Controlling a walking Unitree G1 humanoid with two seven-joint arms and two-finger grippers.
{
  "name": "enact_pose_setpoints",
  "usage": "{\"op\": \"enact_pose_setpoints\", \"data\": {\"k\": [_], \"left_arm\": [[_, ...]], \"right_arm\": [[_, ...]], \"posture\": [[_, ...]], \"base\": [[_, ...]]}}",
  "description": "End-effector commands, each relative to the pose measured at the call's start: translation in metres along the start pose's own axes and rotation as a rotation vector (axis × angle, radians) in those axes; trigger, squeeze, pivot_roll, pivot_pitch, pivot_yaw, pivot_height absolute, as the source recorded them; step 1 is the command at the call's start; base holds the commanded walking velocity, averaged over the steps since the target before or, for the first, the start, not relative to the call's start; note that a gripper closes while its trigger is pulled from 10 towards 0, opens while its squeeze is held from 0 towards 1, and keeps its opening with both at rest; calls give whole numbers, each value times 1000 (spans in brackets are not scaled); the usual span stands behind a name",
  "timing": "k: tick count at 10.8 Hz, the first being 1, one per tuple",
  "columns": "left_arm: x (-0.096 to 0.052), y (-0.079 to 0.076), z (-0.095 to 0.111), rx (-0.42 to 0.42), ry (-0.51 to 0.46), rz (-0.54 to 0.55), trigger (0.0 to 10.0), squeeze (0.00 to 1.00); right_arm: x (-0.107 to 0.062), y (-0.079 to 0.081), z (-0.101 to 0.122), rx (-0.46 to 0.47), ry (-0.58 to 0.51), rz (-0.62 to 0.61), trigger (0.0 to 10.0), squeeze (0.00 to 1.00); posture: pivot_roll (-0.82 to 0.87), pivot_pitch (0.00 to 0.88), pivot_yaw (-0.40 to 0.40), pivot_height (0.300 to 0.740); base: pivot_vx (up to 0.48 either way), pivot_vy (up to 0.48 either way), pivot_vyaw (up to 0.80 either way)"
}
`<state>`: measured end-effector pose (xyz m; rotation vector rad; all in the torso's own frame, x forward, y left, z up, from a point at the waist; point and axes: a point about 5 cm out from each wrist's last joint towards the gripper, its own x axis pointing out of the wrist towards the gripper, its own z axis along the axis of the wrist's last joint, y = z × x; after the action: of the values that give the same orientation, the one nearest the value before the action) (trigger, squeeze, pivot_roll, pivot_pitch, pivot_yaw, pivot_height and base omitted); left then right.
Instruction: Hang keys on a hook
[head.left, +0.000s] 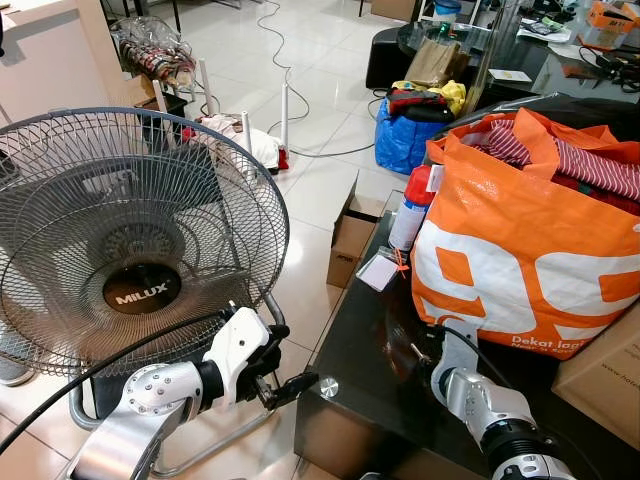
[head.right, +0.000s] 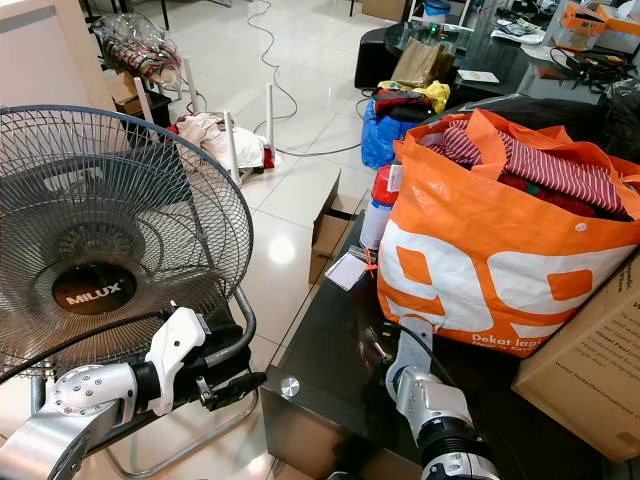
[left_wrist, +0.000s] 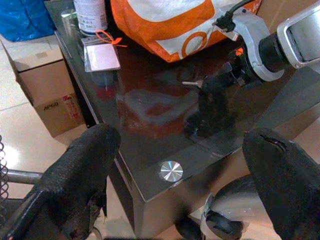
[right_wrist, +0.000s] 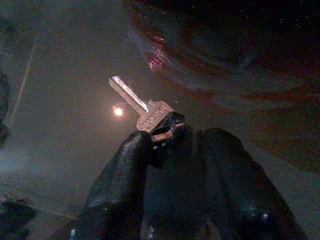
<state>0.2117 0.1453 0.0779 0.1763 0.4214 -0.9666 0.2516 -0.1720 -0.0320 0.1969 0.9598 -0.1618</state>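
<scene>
A small silver key (right_wrist: 142, 107) sticks out from the tips of my right gripper (right_wrist: 165, 134), which is shut on its head. That gripper (head.left: 415, 350) hovers just over the dark glass table (head.left: 350, 330), in front of the orange bag (head.left: 520, 260). In the left wrist view the key (left_wrist: 192, 83) points away from the right gripper's black fingers (left_wrist: 215, 92). My left gripper (head.left: 290, 388) is open and holds nothing. It hangs off the table's near left corner, beside the fan's base.
A large Milux fan (head.left: 130, 240) stands close on the left. On the table are the orange bag full of clothes, a spray can (head.left: 408, 215), a white tag (head.left: 378, 272) and a cardboard box (head.left: 605, 385). A small carton (head.left: 350, 240) and a blue bag (head.left: 410, 135) sit on the tiled floor.
</scene>
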Motion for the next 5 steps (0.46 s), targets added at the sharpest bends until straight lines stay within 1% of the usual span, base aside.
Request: {"op": "enact_pose_setpoints", "data": {"k": [1, 5], "left_arm": [[2, 1, 5, 19, -10, -10, 10000, 0], [3, 2, 7, 29, -11, -13, 10000, 0]], "right_arm": [[0, 2, 4, 16, -5, 3, 0, 0], [1, 5, 5, 11, -15, 15, 0, 0]], "posture": [[-53, 0, -51, 740], [-53, 0, -46, 740]], "base": [[0, 0, 0], [0, 0, 0]]}}
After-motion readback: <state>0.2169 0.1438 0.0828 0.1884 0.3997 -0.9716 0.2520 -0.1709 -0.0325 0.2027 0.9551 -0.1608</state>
